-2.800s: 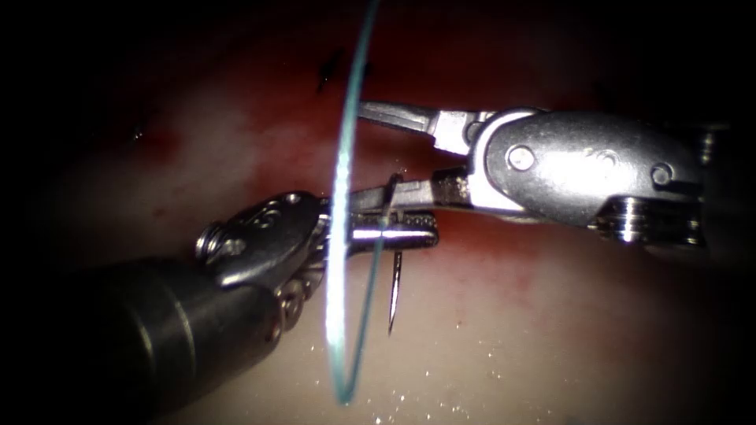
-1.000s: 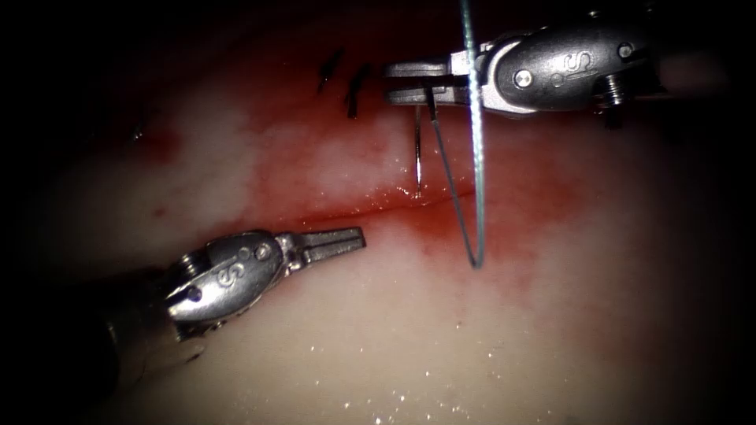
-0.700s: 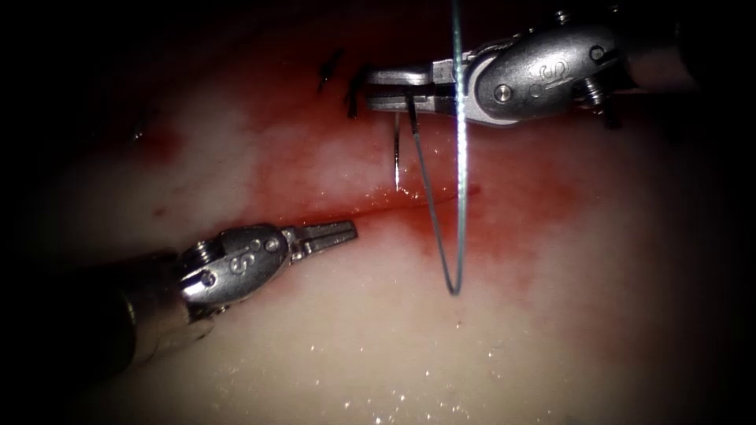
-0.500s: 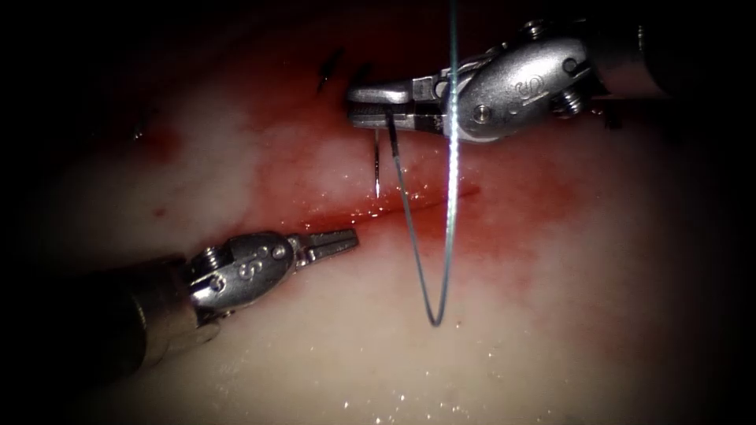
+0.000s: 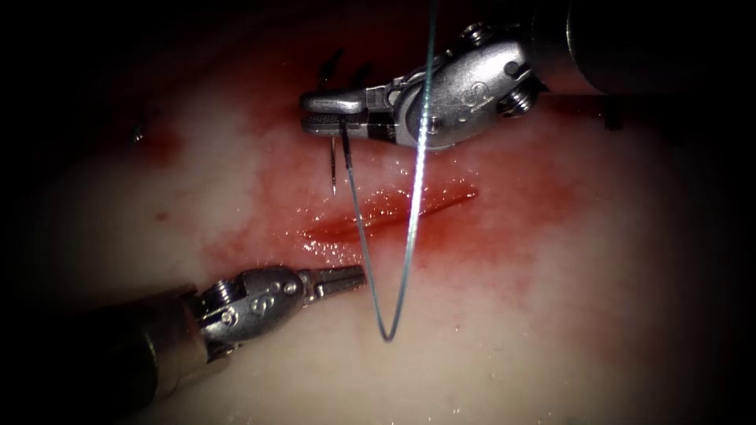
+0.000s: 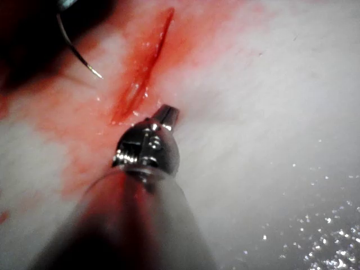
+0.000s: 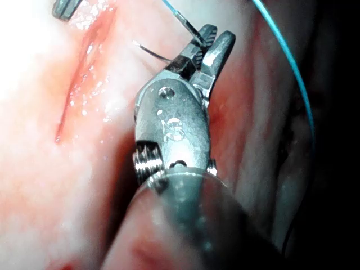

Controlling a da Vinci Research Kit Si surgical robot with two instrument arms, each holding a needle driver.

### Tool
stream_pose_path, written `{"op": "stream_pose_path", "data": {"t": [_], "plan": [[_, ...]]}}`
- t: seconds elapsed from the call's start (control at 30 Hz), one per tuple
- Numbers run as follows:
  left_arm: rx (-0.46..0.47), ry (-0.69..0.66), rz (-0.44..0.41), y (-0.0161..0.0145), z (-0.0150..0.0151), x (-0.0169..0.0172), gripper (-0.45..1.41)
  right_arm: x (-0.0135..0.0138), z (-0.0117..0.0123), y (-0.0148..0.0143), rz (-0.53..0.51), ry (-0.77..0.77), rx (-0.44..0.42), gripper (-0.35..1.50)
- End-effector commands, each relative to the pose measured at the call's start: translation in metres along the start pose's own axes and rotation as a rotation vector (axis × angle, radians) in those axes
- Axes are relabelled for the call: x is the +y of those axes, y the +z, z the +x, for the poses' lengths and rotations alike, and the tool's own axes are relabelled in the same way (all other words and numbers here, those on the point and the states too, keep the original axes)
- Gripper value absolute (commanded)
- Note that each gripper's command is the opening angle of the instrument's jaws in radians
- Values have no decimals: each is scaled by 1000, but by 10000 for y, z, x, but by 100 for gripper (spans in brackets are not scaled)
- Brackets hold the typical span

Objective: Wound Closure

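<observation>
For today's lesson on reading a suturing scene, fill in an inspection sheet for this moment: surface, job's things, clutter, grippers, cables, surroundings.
Surface: tissue, open cut, red fluid around it.
Job's things: needle held near its rear end, tip clear of the tissue; thread hanging in a loop.
Clutter: earlier stitches beyond the cut.
Grippers: right tool shut on the needle; left tool shut, holding nothing.
Cables: nothing seen.
Surroundings: dark.
</observation>
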Motion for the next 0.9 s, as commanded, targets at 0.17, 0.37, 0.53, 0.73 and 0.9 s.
{"op": "stream_pose_path", "data": {"t": [0.17, 0.37, 0.53, 0.73, 0.9], "plan": [[-6, -9, -9, 16, -12, 0, -45, -21, -14, 13, -3, -31, -1, -35], [-5, -16, -10, 15, -15, 0, -45, -25, -19, 14, -4, -69, -12, -35], [-5, -15, -12, 14, -15, -1, -45, -22, -17, 13, -6, -82, -16, -35], [-4, -15, -14, 13, -15, -1, -45, -21, -17, 12, -10, -92, -19, -35], [-3, -20, -18, 10, -16, -3, -45, -21, -16, 10, 3, -98, -29, -35]]}}
